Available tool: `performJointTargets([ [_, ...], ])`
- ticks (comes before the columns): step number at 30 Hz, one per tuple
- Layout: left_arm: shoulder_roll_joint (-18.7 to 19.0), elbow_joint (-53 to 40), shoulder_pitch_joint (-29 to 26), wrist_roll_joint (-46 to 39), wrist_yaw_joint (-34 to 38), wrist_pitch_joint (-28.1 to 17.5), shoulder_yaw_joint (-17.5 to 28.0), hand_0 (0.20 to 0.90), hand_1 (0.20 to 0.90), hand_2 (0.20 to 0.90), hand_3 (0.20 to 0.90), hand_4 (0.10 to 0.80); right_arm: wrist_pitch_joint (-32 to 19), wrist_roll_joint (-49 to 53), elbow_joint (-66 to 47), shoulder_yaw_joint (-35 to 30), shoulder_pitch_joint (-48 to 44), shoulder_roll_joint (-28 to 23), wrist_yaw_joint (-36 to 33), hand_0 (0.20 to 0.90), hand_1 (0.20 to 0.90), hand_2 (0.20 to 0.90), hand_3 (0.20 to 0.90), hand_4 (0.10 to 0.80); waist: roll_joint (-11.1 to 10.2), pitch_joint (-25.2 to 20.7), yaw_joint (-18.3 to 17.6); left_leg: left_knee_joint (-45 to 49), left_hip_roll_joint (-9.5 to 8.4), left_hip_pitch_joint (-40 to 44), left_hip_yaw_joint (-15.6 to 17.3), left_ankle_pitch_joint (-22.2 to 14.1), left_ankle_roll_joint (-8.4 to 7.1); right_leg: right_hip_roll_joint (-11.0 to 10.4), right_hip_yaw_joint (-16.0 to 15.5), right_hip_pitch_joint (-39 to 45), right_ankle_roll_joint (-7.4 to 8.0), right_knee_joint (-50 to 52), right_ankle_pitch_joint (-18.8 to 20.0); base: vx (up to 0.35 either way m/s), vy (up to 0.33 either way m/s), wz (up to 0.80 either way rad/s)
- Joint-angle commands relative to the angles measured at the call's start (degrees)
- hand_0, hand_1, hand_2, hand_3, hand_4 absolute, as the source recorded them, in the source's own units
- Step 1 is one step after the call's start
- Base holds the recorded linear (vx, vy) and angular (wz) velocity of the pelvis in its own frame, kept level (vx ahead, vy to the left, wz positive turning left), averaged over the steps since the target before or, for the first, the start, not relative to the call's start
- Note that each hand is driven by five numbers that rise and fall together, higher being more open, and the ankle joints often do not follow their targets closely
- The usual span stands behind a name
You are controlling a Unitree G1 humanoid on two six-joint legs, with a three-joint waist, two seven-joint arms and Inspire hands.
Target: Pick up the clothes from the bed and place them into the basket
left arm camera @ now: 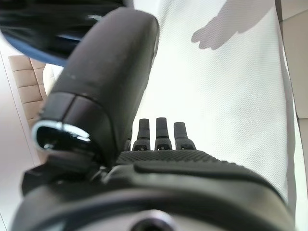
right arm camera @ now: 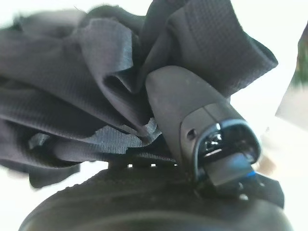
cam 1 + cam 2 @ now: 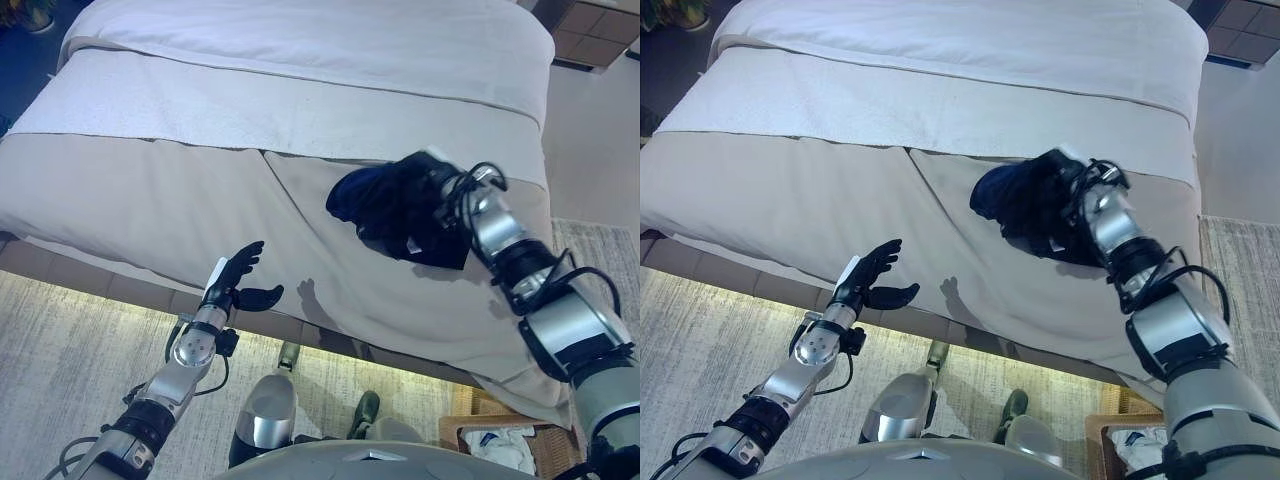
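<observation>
The right hand grips a dark garment, bunched and lifted just above the bed on its right side. The left hand hangs released, fingers straight, at the bed's near edge. A basket sits on the floor, near right.

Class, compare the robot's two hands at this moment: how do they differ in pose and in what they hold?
The right hand is curled round a dark garment; the left hand is open and empty. The right hand is over the bed; the left hand hovers at its near edge. Both are dark.
</observation>
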Motion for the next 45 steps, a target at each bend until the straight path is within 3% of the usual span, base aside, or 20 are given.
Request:
performJointTargets([
  [1,-0.73,-1.86,-1.35,2.06,0.65,-3.15,1.32,0.9,0.9,0.9,0.9,0.8,-2.6,-1.36,0.53,2.62,-4.11,-4.42,-1.47,0.9,0.9,0.9,0.9,0.8,-0.08,-7.89,0.28,2.71,-1.19,3.01,-0.29,-9.63,1.94,-0.42,2.41,-4.77,-1.36,5.29,2.04,0.0,0.0,0.0],
  [9,0.09,-3.27,-0.98,2.08,-0.37,-2.7,1.85,0.9,0.9,0.9,0.9,0.8,-4.41,1.99,0.46,0.58,-2.49,-7.32,1.56,0.9,0.9,0.9,0.9,0.8,-0.17,-7.55,-0.17,2.44,-1.14,2.86,0.11,-9.55,1.92,-0.26,2.89,-5.12,-1.25,5.03,2.22,0.0,0.0,0.0],
  [11,0.39,-3.14,-0.78,2.12,-1.14,-2.86,2.24,0.9,0.9,0.9,0.9,0.8,-6.03,2.76,-1.72,0.67,-1.48,-9.31,6.98,0.9,0.9,0.9,0.9,0.8,-0.39,-7.7,-0.58,2.31,-1.16,2.91,0.24,-9.49,1.9,-0.13,3.11,-5.24,-1.24,5.03,2.2,0.0,0.0,0.0],
  [18,0.99,-3.3,0.17,2.49,-1.48,-3.01,3.25,0.9,0.9,0.9,0.9,0.8,-7.05,-3.11,-4.57,2.16,1.71,-13.84,12.11,0.9,0.9,0.9,0.9,0.8,-0.86,-7.91,-1.38,2.07,-0.91,3.34,0.94,-9.45,1.86,-0.06,3.5,-5.12,-1.04,5.01,2.31,0.007,-0.008,-0.02],
  [25,2.18,-2.9,0.79,2.72,-2.82,-2.88,5.19,0.9,0.9,0.9,0.9,0.8,-3.98,6.73,-6.68,0.52,4.33,-16.07,27.45,0.9,0.9,0.9,0.9,0.8,-1.51,-7.92,-1.62,1.89,-0.77,3.7,1.11,-9.37,1.65,0.01,3.55,-4.91,-1.01,4.93,2.43,0.0,0.0,0.0],
  [27,2.43,-2.83,1.0,3.15,-3.02,-2.6,5.7,0.9,0.9,0.9,0.9,0.8,-5.38,10.11,-6.48,-0.97,5.4,-16.98,22.34,0.9,0.9,0.9,0.9,0.8,-1.7,-7.81,-1.63,1.82,-0.78,3.94,0.94,-9.4,1.64,-0.03,3.58,-4.83,-0.96,4.96,2.57,0.0,0.0,0.0],
  [32,2.1,-2.96,1.92,3.16,-1.76,-1.98,5.38,0.9,0.9,0.9,0.9,0.8,-10.1,5.7,-3.13,-4.31,2.57,-17.7,7.05,0.9,0.9,0.9,0.9,0.8,-1.41,-8.05,-1.49,2.07,-0.84,4.02,0.67,-9.83,1.66,-0.1,4.1,-4.81,-0.73,5.17,2.34,0.044,0.014,0.0],
  [37,1.28,-2.88,1.95,1.74,1.39,-3.62,3.52,0.9,0.9,0.9,0.9,0.8,-8.53,-5.07,-4.23,-3.89,0.21,-15.28,-6.5,0.9,0.9,0.9,0.9,0.8,0.02,-6.17,-0.77,3.52,-1.4,2.16,-0.31,-10.0,1.9,-0.6,3.94,-6.25,-0.63,6.11,2.16,-0.01,0.057,0.01],
  [45,1.18,-5.71,0.09,-0.9,3.75,-6.9,3.06,0.9,0.9,0.9,0.9,0.8,-5.47,-11.35,-1.51,1.1,-7.14,-14.55,-16.95,0.9,0.9,0.9,0.9,0.8,2.76,0.0,2.12,6.59,-2.59,-4.07,-2.51,-9.47,1.94,-1.56,1.56,-10.59,-1.13,7.7,1.96,-0.112,0.05,0.1],
])
